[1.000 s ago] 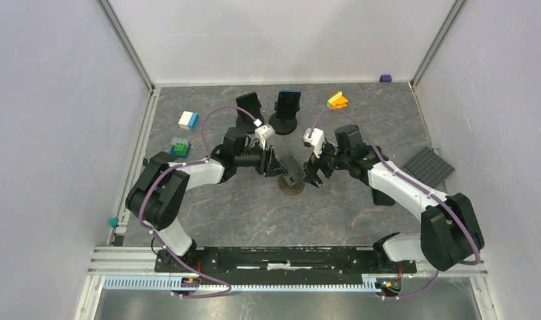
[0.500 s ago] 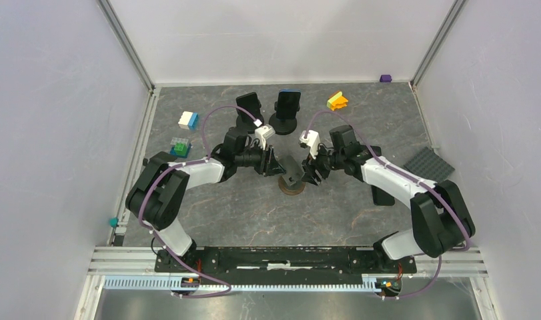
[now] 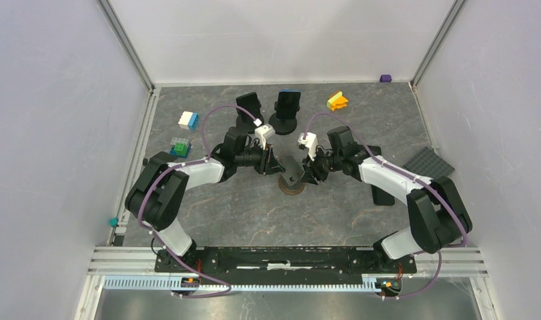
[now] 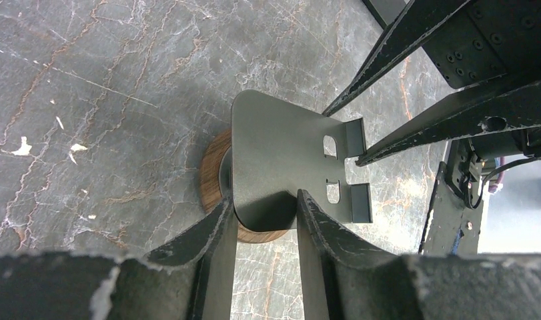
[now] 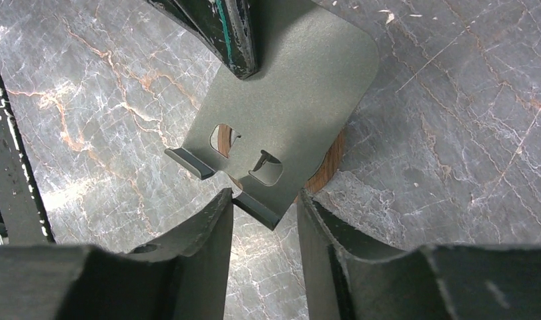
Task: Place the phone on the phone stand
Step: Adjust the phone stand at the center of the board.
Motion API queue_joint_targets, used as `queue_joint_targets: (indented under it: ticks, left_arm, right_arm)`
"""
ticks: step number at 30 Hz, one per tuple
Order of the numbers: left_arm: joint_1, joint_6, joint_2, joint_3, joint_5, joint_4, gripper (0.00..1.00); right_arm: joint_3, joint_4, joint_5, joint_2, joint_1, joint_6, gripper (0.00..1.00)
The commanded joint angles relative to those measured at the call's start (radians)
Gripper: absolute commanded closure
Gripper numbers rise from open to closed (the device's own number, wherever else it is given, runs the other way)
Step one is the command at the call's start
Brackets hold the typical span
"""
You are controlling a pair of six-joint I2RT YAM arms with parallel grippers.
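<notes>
The phone stand (image 3: 293,180), a dark metal plate on a round wooden base, stands mid-table between both arms. My left gripper (image 3: 279,168) reaches in from the left. In the left wrist view its fingers flank the rounded top corner of the stand's plate (image 4: 281,153), partly closed, with floor showing between them. My right gripper (image 3: 307,175) comes from the right. Seen from the right wrist, the corner of the plate's lower lip (image 5: 254,207) sits between its narrowed jaws. A black phone (image 3: 382,195) lies flat on the table, partly under the right arm.
Two more stands with dark phones (image 3: 249,110) (image 3: 287,109) stand at the back. Loose bricks lie around: white-blue (image 3: 187,120), green (image 3: 180,147), yellow-orange (image 3: 337,101), purple (image 3: 385,78). A grey baseplate (image 3: 427,167) lies at the right.
Both grippers have narrowed their jaws. The right gripper has moved left, up to the stand's lower lip. The left arm has barely moved.
</notes>
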Motion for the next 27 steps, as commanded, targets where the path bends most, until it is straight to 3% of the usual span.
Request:
queue_joint_targets:
  ticks: [1,14,27]
  left_arm:
    - [-0.008,0.071,-0.045,0.031,-0.023,0.015,0.69]
    - [-0.033,0.195,-0.088,0.033,-0.113,-0.073,0.84]
    - [-0.041,0.263,-0.132,0.043,-0.162,-0.11,0.89]
  right_arm:
    - [-0.009,0.053,0.052,0.019,-0.005,-0.01,0.58]
    - [-0.032,0.07,0.058,0.077,0.001,0.001,0.76]
    - [-0.036,0.074,0.067,0.073,0.01,0.005,0.78]
